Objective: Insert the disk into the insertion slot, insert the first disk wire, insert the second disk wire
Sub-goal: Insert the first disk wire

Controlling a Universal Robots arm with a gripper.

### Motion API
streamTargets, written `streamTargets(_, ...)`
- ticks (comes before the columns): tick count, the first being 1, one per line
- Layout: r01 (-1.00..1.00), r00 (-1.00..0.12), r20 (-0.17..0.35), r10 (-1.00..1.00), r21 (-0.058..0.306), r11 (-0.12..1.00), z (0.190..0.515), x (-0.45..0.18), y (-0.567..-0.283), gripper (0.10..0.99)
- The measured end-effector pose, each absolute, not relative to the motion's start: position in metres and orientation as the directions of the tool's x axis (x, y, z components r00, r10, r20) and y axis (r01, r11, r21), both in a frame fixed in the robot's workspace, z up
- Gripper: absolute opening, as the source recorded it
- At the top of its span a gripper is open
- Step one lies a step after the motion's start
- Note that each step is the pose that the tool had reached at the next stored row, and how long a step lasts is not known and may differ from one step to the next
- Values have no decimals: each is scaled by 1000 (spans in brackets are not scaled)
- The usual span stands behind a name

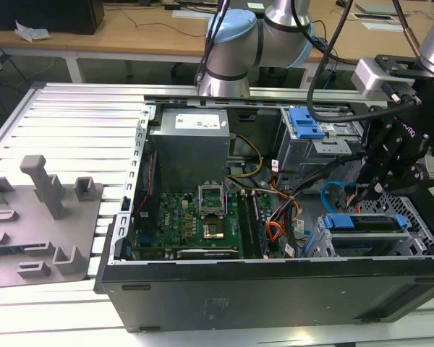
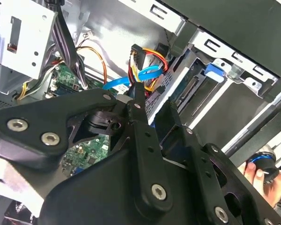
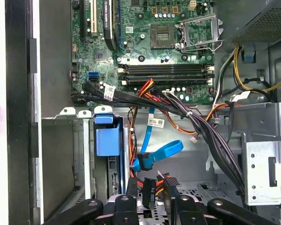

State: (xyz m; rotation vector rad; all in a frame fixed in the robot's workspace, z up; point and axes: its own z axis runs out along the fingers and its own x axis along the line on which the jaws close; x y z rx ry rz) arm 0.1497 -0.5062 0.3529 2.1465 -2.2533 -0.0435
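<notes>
Gripper [image 3: 151,186] near second disk wire [image 3: 167,149] (black cable bundle [image 3: 207,132] alongside).

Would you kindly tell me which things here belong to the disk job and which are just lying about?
Job: disk, sitting in the insertion slot; first disk wire, its plug between the part-open fingers of the gripper; second disk wire.
Lying about: grey fixture plate; blue latch; motherboard; power supply.

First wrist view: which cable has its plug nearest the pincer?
The orange-yellow-black bundle: its black plug sits right at the pincer, while the flat light-blue cable ends a little farther off.
</notes>
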Motion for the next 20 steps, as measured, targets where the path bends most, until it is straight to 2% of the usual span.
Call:
streamTargets(5,-998,-48,3,-999,40,48,353,150,-506,345)
streamTargets(6,-998,-48,3,-999,40,48,353,150,-506,278)
streamTargets(7,-998,-49,3,-999,40,49,353,150,-506,278)
streamTargets(9,-998,-48,3,-999,40,49,353,150,-506,169)
streamTargets(17,-998,-49,3,-999,40,49,353,154,-506,169)
streamTargets(20,-998,-48,3,-999,40,49,353,154,-515,169)
